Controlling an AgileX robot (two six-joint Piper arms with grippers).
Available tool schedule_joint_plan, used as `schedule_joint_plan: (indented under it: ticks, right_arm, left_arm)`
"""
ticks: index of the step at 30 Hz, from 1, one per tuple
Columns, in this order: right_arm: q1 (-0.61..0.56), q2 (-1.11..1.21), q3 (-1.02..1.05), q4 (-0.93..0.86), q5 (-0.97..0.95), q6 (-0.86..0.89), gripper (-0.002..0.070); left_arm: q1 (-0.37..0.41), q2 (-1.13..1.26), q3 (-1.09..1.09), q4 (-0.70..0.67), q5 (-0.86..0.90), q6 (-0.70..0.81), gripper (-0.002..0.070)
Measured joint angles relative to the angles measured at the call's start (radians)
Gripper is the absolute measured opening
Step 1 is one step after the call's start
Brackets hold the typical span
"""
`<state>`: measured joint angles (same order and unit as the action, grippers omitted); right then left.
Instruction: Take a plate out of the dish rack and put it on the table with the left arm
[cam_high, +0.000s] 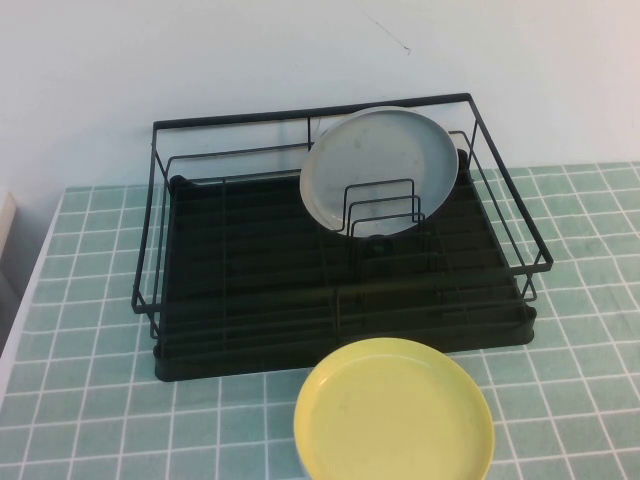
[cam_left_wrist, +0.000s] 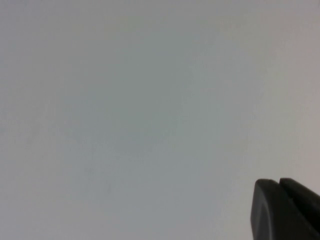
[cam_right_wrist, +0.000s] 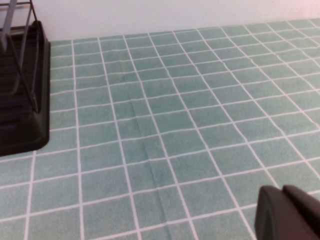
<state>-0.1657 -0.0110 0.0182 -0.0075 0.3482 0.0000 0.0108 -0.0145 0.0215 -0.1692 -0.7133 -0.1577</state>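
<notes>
The pale grey plate (cam_high: 380, 170) stands on edge, leaning against the wire dividers at the back right of the black dish rack (cam_high: 250, 285). The rack sits on the green tiled table (cam_high: 90, 400). Neither arm shows in the high view. My left gripper (cam_left_wrist: 277, 182) shows only as black fingertips pressed together, empty, in front of a plain pale surface. My right gripper (cam_right_wrist: 281, 189) also has its fingertips together, empty, above bare tiles. A corner of the rack (cam_right_wrist: 20, 115) shows in the right wrist view.
A yellow plate (cam_high: 395, 415) lies flat on the table just in front of the rack, at the near edge. Bare tiles run to the left and right of the rack. A white wall stands behind.
</notes>
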Motion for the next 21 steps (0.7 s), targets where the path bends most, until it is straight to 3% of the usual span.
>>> schedule_joint_plan:
  ticks: [4,6,14,21]
  right_arm:
    - [0.000,0.000,0.000,0.000,0.000,0.000,-0.0002]
    - [0.000,0.000,0.000,0.000,0.000,0.000,-0.0002]
    - [0.000,0.000,0.000,0.000,0.000,0.000,-0.0002]
    - [0.000,0.000,0.000,0.000,0.000,0.000,-0.0002]
  left_arm:
    - [0.000,0.000,0.000,0.000,-0.156,-0.053,-0.0003]
    - [0.000,0.000,-0.023,0.000,-0.135,-0.076,-0.0003]
    - [0.000,0.017,-0.375,0.102,0.198,-0.090,-0.0003]
    - [0.000,0.216,-0.646,0.218,0.510,-0.093,-0.0003]
